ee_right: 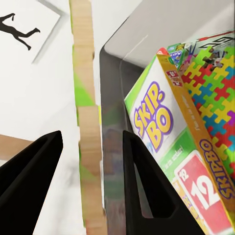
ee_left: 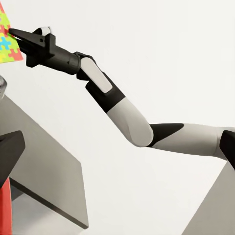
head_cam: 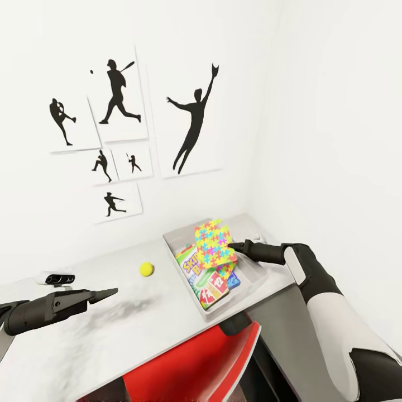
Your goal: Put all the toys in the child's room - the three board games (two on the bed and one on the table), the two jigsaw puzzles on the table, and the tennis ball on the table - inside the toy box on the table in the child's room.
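Left gripper (head_cam: 111,291) hovers low over the near table (head_cam: 111,335), its fingers wide apart. The yellow-green tennis ball (head_cam: 147,269) sits beyond it. Right gripper (head_cam: 233,246) is clamped on a jigsaw puzzle box (head_cam: 214,243), multicoloured, tilted upright over the grey toy box (head_cam: 254,273), above the box reading SKIP-BO (ee_right: 161,147).
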### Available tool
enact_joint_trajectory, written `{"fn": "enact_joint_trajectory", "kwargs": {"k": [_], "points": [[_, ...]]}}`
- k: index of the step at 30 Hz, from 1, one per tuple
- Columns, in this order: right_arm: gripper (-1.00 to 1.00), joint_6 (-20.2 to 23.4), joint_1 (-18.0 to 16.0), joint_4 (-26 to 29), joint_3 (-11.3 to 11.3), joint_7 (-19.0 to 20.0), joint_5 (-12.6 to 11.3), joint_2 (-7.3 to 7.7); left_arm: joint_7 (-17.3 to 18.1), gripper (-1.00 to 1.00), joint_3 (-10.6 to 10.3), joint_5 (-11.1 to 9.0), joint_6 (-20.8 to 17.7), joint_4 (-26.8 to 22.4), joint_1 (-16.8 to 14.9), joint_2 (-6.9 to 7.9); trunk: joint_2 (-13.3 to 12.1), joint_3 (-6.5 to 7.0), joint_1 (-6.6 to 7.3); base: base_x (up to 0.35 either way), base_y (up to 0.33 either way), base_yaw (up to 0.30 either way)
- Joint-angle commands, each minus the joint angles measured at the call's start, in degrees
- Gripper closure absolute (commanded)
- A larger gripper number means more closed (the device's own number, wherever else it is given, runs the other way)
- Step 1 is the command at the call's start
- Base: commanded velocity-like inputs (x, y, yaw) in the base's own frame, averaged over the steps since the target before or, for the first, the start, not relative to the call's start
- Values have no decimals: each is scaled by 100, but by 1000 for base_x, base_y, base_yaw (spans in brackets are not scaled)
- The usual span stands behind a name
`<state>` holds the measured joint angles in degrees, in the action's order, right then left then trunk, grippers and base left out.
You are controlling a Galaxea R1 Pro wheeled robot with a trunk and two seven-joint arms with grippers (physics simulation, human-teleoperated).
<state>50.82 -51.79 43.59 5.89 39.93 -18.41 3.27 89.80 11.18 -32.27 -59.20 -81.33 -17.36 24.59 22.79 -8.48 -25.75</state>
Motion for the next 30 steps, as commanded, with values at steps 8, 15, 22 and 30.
{"fn": "enact_joint_trajectory", "kwargs": {"k": [8,15,22,30], "points": [[100,-28,-6,0,17,24,307,-41,20,-100,-2,8,-57,3,-4,1,13,-88,-3,0,0,0],[100,-36,-7,0,18,24,361,-52,20,-100,-2,10,-57,4,-4,-6,13,-154,-3,0,0,0],[100,-37,-7,11,18,24,364,-67,20,-100,-2,10,-57,4,-4,-6,13,-220,-3,0,0,0],[100,-45,-7,26,18,23,364,-72,20,-100,-2,10,-57,4,-4,-6,13,-293,-3,0,0,0]]}}
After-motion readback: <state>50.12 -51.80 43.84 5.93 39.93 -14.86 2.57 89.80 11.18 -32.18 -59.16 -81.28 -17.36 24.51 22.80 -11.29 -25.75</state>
